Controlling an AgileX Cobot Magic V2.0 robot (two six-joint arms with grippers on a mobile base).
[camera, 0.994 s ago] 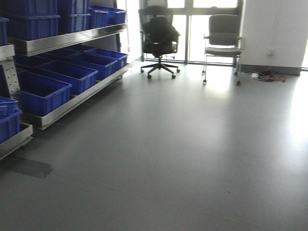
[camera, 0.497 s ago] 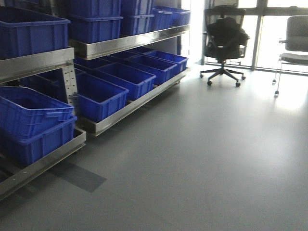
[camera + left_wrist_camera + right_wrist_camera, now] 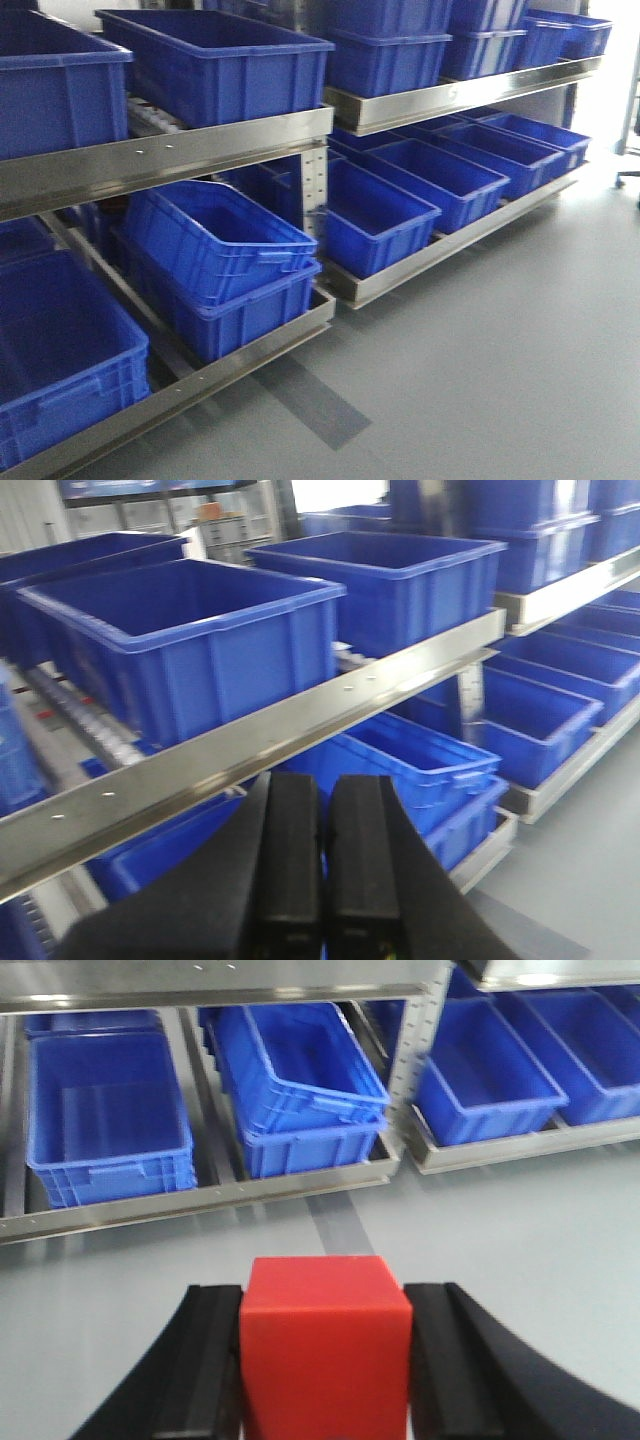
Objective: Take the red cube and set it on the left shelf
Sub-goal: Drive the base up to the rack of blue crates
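Observation:
The red cube [image 3: 325,1345] fills the bottom of the right wrist view, clamped between the two black fingers [image 3: 205,1360] of my right gripper [image 3: 325,1305], which is shut on it above the grey floor. The shelf [image 3: 200,150], a steel rack with two levels of blue bins, spans the front view and the top of the right wrist view [image 3: 300,1175]. My left gripper [image 3: 322,815] is shut with nothing between its black pads, held in front of the shelf's upper steel rail [image 3: 300,725]. Neither gripper shows in the front view.
Blue bins fill both shelf levels: a large one [image 3: 215,60] on the upper level, two stacked ones [image 3: 225,265] below, another at the lower left [image 3: 55,350]. A dark strip [image 3: 310,400] marks the grey floor [image 3: 500,370] beside the rack.
The front view has swung left and closer to the rack: the chairs and windows have left the frame and the blue bins now fill most of it.

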